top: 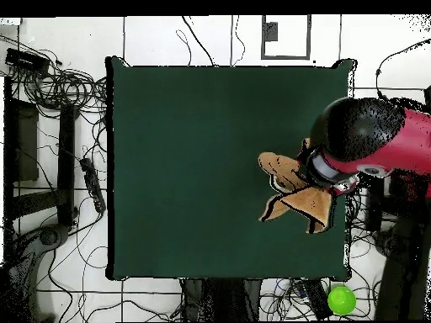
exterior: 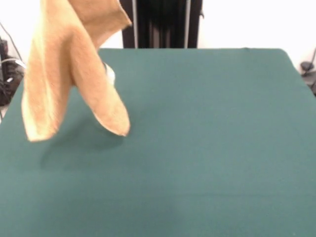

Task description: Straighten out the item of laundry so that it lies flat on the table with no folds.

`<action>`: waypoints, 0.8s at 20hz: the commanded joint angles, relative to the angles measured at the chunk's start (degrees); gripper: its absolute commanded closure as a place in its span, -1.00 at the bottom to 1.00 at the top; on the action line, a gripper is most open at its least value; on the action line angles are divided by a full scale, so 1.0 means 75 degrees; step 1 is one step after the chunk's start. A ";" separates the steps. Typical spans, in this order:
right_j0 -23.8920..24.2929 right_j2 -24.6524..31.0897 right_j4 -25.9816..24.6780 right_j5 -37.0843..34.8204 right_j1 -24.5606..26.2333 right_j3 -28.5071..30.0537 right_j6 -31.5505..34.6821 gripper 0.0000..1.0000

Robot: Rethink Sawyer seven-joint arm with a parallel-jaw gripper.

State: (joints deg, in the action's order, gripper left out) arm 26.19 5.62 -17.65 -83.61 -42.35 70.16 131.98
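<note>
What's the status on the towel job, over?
Gripper closed on the towel. Towel hanging in the air over the table. Nothing in the way.

No text, label, brand, number or sign can be read in either view. The towel (exterior: 74, 64) shows no legible print, and the table (exterior: 207, 148) bears no markings.
</note>
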 commanded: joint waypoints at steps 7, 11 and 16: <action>-0.0527 0.1170 0.1158 0.1864 0.0827 0.0553 -0.0104 1.00; -0.0668 0.1161 0.1427 0.2189 0.1012 0.0506 0.0112 1.00; -0.0832 0.1122 0.1653 0.2614 0.1150 0.0492 0.0231 1.00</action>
State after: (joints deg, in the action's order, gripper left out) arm 23.26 7.66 -8.74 -68.66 -35.23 70.16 131.98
